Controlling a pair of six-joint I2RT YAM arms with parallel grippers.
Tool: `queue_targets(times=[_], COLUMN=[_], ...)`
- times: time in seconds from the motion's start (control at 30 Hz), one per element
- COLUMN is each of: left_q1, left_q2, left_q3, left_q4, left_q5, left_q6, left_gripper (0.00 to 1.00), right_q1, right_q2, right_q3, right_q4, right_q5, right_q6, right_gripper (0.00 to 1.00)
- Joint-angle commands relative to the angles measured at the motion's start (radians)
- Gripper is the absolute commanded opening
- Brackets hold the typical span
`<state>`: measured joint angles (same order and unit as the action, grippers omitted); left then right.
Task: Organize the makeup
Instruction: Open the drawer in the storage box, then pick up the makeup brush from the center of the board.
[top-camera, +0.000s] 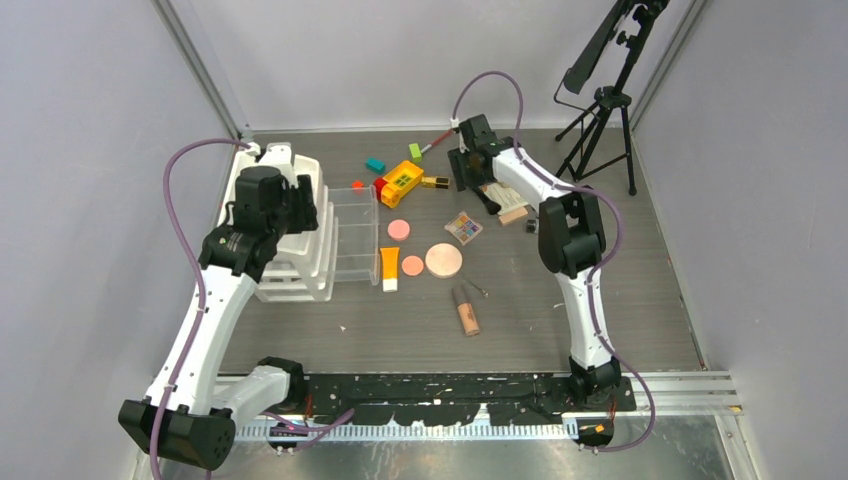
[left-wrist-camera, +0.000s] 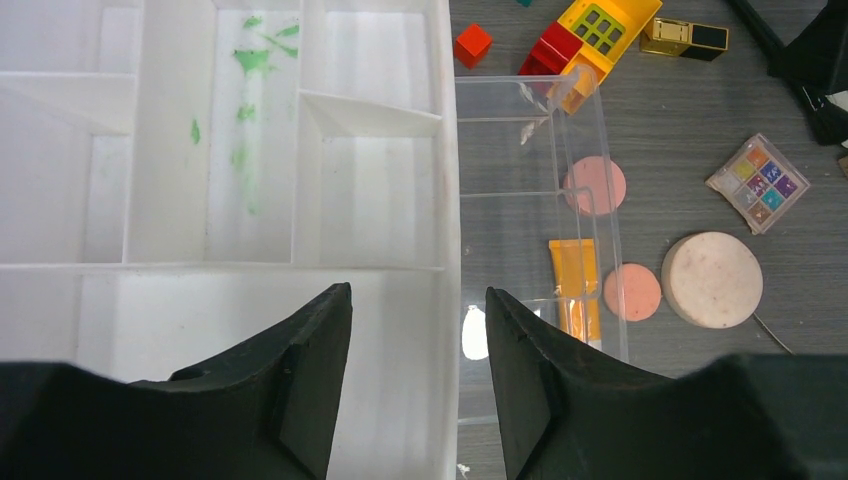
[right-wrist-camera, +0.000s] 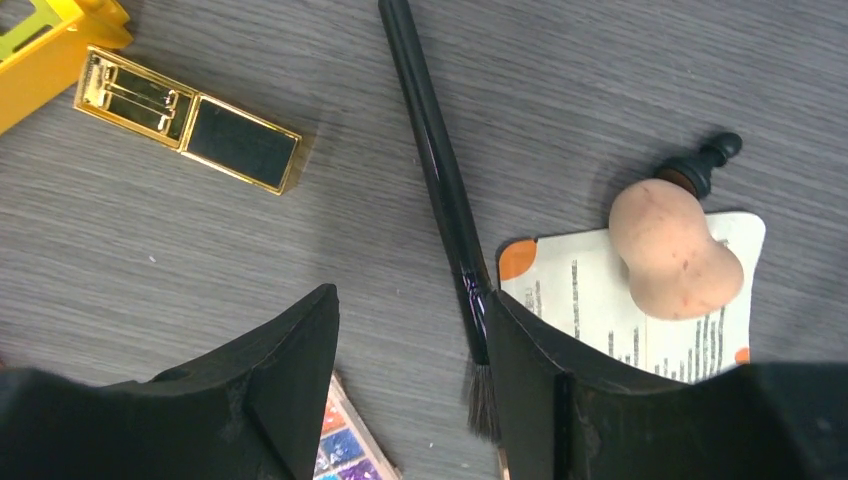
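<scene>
Makeup unsorted: orange tube (top-camera: 389, 268), peach compact (top-camera: 444, 260), eyeshadow palette (top-camera: 463, 227) and beige tube (top-camera: 465, 312) lie loose on the table (top-camera: 560, 310). At their nine o'clock, the white tray (left-wrist-camera: 380, 200) shows bare compartments. At the palette's twelve o'clock my right gripper (right-wrist-camera: 410, 400) straddles the black brush (right-wrist-camera: 440, 180), jaws apart and nothing clamped. The left gripper (left-wrist-camera: 418, 390) gapes empty over the tray. I judge nearly all is left to do.

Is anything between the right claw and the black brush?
Nothing visible. The brush lies bare under the open right claw, close to one finger; the sponge sits off to the side.
</scene>
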<state>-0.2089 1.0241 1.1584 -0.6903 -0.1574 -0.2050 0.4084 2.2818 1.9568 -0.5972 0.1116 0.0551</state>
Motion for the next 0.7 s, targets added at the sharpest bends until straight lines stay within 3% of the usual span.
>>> queue_targets(times=[0.0, 0.33, 0.67], left_q1=[0.003, 0.003, 0.002], left_q2=[-0.019, -0.013, -0.007], left_q3=[-0.002, -0.002, 0.0], left_q4=[0.041, 0.042, 0.042], left_q5=[-0.007, -0.003, -0.001], left_q6=[0.007, 0.009, 0.011], left_gripper=[0.54, 0.54, 0.54], right_q1=[-0.022, -0.056, -0.068], right_q2=[0.036, 0.165, 0.216], right_q3=[0.092, 0.261, 0.291], right_q4=[-0.03, -0.131, -0.142], right_q5=[-0.052, -0.154, -0.201], right_q6=[-0.096, -0.146, -0.152], right_gripper=[0.6, 0.56, 0.51])
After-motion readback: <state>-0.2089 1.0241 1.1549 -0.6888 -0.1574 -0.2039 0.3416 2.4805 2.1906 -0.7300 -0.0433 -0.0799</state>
